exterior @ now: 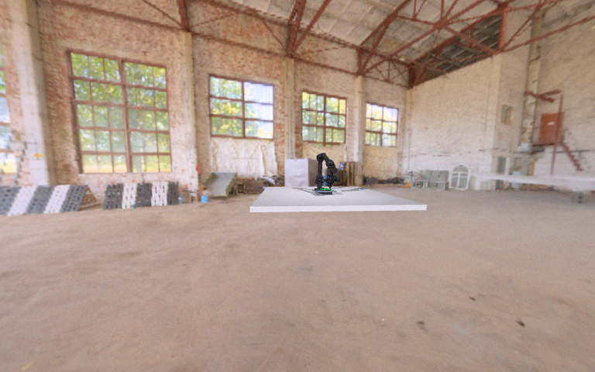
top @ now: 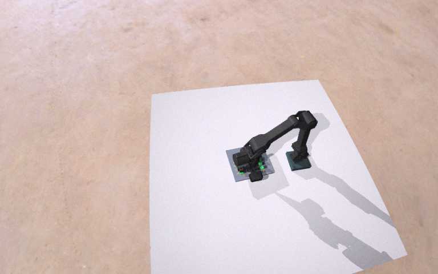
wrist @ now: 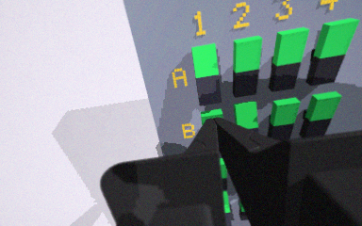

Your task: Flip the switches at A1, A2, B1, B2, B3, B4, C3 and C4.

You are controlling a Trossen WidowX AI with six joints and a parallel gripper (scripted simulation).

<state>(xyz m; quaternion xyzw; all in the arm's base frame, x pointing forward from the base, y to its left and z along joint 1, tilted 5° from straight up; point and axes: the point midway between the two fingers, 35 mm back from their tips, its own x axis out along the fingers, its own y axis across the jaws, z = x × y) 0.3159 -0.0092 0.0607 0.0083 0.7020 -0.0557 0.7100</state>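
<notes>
Pressing closed pincer (wrist: 216, 121), switch B1 (wrist: 210, 115)

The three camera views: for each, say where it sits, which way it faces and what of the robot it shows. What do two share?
Top: high, looking down at the whole arm over the panel.
Exterior: far off, near floor level, showing the small arm on the white platform.
Wrist: on the arm, facing the switches past the shut gripper.
Top and wrist share the panel.

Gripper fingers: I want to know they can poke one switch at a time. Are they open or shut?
Shut. In the wrist view the gripper has its fingers pressed together into one point, nothing between them, at switch B1.
</notes>
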